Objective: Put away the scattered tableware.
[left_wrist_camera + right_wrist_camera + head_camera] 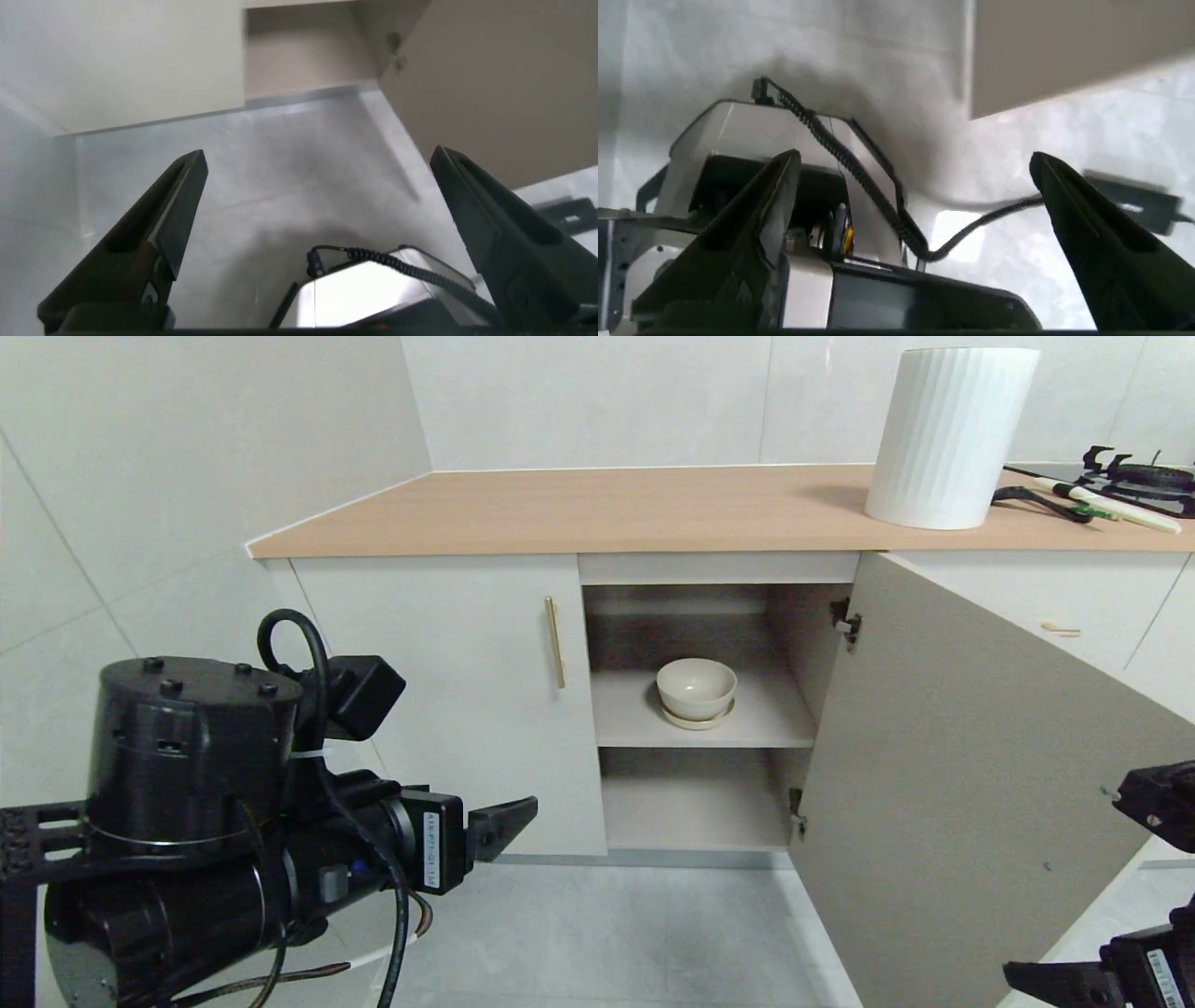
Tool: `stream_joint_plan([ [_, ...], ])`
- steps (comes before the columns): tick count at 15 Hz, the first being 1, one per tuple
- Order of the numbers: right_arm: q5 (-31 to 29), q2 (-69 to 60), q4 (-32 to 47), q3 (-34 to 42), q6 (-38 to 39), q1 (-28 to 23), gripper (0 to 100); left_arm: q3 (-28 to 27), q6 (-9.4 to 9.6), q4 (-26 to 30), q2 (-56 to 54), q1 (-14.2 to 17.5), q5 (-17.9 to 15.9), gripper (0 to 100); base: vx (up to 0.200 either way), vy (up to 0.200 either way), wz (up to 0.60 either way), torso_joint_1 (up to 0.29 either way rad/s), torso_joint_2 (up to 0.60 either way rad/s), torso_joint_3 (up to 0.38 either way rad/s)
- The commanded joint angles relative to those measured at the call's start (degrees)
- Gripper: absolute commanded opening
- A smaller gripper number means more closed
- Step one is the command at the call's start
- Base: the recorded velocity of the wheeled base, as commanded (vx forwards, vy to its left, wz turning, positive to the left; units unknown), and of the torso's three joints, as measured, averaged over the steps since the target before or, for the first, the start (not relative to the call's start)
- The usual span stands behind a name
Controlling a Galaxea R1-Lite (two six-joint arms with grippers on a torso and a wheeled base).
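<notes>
The cabinet door point(952, 756) stands wide; shelf point(624, 721) free beside the bowl point(695, 687)

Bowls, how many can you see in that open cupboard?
1: a cream bowl on a small plate on the cupboard's upper shelf. The shut left door may hide more.

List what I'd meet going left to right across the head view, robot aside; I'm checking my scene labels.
gold door handle → bowl on its saucer → upper door hinge → white ribbed canister → utensils
</notes>
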Motion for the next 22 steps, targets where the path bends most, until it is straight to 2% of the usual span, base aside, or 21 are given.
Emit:
stream_joint_plan([
  [1,-0.24,-1.08,5.78,-3.17,0.01,-0.05,100,0.01,-0.06,-0.02,0.14,0.0,0.03,100,0.0,0.0,0.0,0.0,0.0,0.0],
  [4,-3.58,-3.19,13.87,-6.07,0.01,-0.49,100,0.01,-0.06,-0.02,0.05,0.0,0.03,100,0.0,0.0,0.0,0.0,0.0,0.0],
  [6,-8.59,-3.36,16.59,-6.51,-0.08,-4.27,100,0.01,-0.15,-0.02,0.14,0.0,0.03,100,0.0,0.0,0.0,0.0,0.0,0.0],
  [8,-10.96,-1.87,16.68,-6.51,-2.36,-10.07,100,0.01,-0.15,-0.02,0.05,0.0,0.03,100,0.0,0.0,0.0,0.0,0.0,0.0],
  [12,-11.4,-0.11,15.89,-6.86,-7.55,-21.85,100,0.01,-0.15,-0.02,0.14,0.0,0.03,100,0.0,0.0,0.0,0.0,0.0,0.0],
  [15,-11.4,2.52,11.5,-6.51,-8.95,-27.47,100,0.01,-0.15,-0.02,0.14,0.0,0.03,100,0.0,0.0,0.0,0.0,0.0,0.0],
  [18,-11.22,6.22,1.92,-5.72,-8.78,-32.83,100,0.01,-0.15,-0.02,0.05,0.0,0.03,100,0.0,0.0,0.0,0.0,0.0,0.0],
  [22,-10.69,9.12,-9.95,-4.67,-7.02,-35.03,100,0.01,-0.15,-0.02,0.05,0.0,0.03,100,0.0,0.0,0.0,0.0,0.0,0.0],
])
